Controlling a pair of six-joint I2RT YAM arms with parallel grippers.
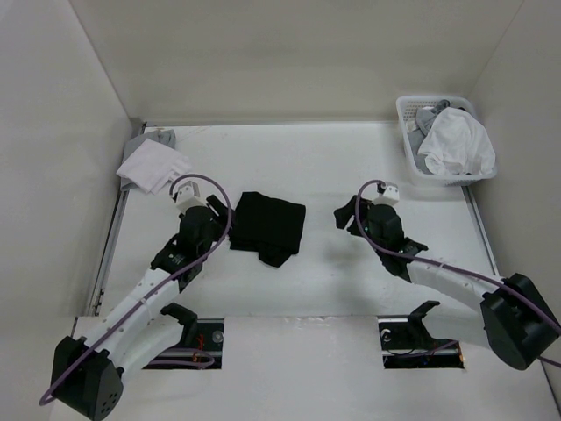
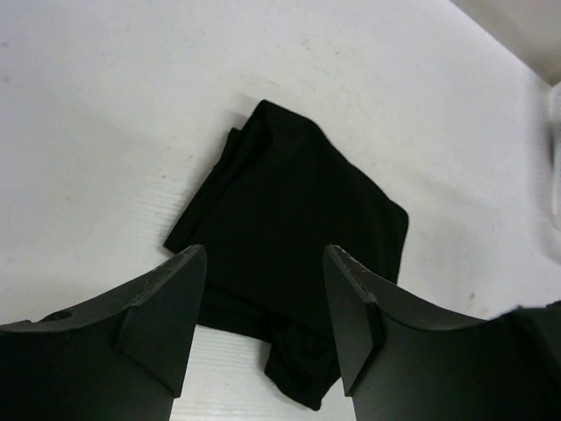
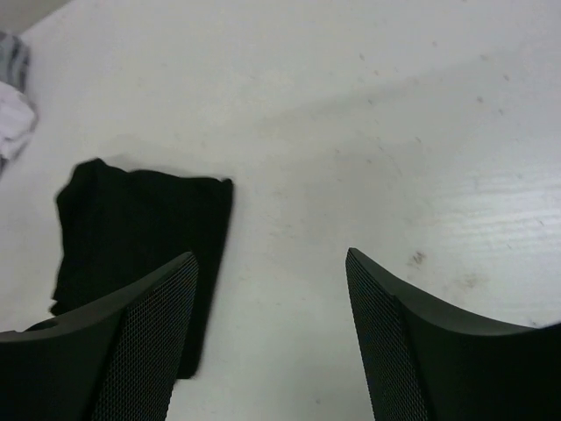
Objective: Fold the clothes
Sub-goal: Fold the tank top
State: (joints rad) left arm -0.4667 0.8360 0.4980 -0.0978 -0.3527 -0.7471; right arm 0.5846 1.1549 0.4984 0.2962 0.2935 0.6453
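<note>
The clothes are a black T-shirt lying folded into a small rectangle in the middle of the white table, with a lumpy corner sticking out at its near edge. My left gripper hangs just left of it, open and empty. In the left wrist view the shirt lies below and beyond the open left gripper. My right gripper is open and empty, a short way right of the shirt. The right wrist view shows bare table under the right gripper, with the shirt to its left.
A white basket at the back right holds white and grey garments. A white folded cloth pile lies at the back left by the wall, with a grey piece behind it. Walls enclose the table on three sides.
</note>
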